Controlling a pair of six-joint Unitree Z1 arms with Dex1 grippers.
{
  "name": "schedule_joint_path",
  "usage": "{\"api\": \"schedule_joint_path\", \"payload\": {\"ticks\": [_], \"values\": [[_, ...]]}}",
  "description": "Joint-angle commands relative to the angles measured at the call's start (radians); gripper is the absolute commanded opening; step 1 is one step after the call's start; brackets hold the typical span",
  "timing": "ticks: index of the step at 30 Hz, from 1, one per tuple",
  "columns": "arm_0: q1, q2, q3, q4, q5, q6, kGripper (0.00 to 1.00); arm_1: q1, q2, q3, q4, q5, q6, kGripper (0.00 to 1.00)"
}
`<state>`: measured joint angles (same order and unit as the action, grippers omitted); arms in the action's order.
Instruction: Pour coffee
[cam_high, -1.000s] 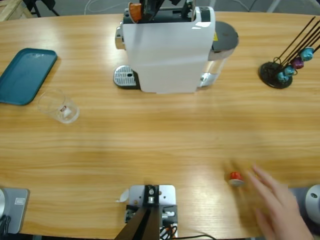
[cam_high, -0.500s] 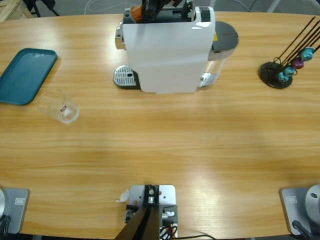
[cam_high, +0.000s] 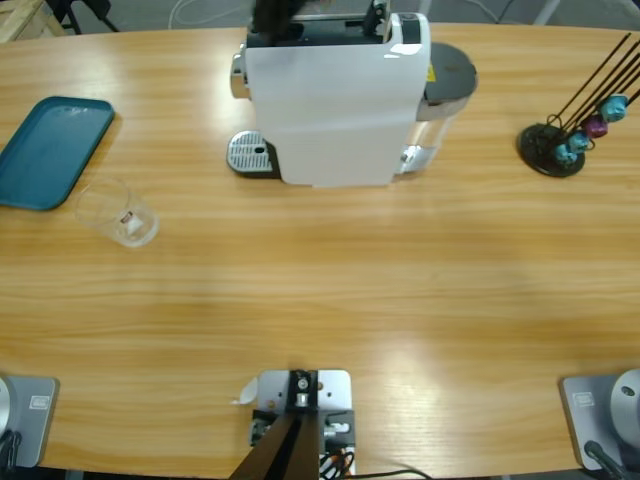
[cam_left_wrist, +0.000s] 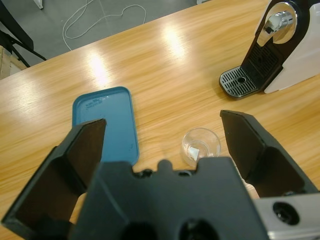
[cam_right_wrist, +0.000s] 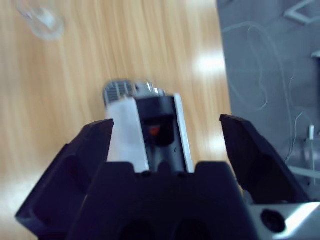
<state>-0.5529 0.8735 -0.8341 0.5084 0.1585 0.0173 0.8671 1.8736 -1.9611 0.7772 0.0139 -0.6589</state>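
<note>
No longer showing the person's hand or the small red capsule at the bench's (cam_high: 320, 300) near right edge. Sitting down inside the coffee machine's (cam_high: 335, 100) top slot now, the orange capsule (cam_right_wrist: 154, 131), gone from the high view. Hovering slightly further left over the machine's top, the right end effector (cam_right_wrist: 166, 122), jaws spread wide.

Coffee machine (cam_high: 335, 100) blocking rear centre, glass cup (cam_high: 118, 213) beside tray (cam_high: 52, 150) left, capsule stand (cam_high: 560, 145) right, apparently
</note>
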Motion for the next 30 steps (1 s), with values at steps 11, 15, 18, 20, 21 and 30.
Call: {"api": "schedule_joint_path", "payload": {"ticks": [11,15,18,20,21,30], "values": [[-0.022,-0.014,0.046,-0.010,-0.020,0.008,0.991,0.142,-0.239,-0.082,0.392,-0.886,0.657,0.000],[-0.022,-0.014,0.046,-0.010,-0.020,0.009,0.991,0.142,-0.257,-0.087,0.375,-0.923,0.734,0.000],[-0.022,-0.011,0.047,-0.010,-0.020,0.009,0.991,0.143,-0.289,0.073,0.201,-0.947,0.735,0.000],[-0.022,-0.011,0.047,-0.010,-0.020,0.009,0.991,0.143,-0.280,0.179,0.119,-0.986,0.732,0.000],[-0.022,-0.011,0.047,-0.010,-0.020,0.009,0.991,0.145,-0.267,0.218,0.105,-0.994,0.740,0.000],[-0.025,-0.007,0.047,-0.010,-0.020,0.009,0.991,0.203,-0.229,0.465,-0.176,-1.087,0.855,0.000]]}}
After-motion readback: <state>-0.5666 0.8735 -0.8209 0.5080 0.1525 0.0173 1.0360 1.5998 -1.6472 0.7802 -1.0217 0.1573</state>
